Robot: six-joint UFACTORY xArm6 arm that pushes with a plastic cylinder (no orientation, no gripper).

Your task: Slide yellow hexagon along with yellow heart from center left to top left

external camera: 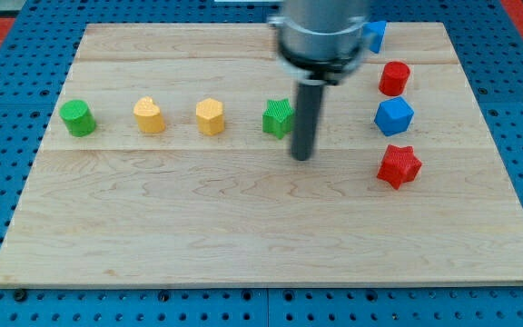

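Tip: my tip sits on the wooden board a little right of centre, hanging from the grey arm housing at the view's top.
Pincer state: none here, only a bare dark rod, so nothing spreads, presses together or pinches.
Green star-like block: just to the tip's upper left, close beside the rod; whether they touch I cannot tell.
Yellow hexagon: off to the tip's left and a little higher in the view, beyond the green block, clearly apart.
Yellow heart: further left again, on the same row, apart from the hexagon.
Green cylinder: far to the tip's left, near the board's left edge, last in that row.
Red star: to the tip's right, almost level with it, well apart.
Blue cube: up and to the right of the tip, just above the red star.
Red cylinder: higher still on the right.
Blue block: top right, partly hidden by the housing, shape unclear.
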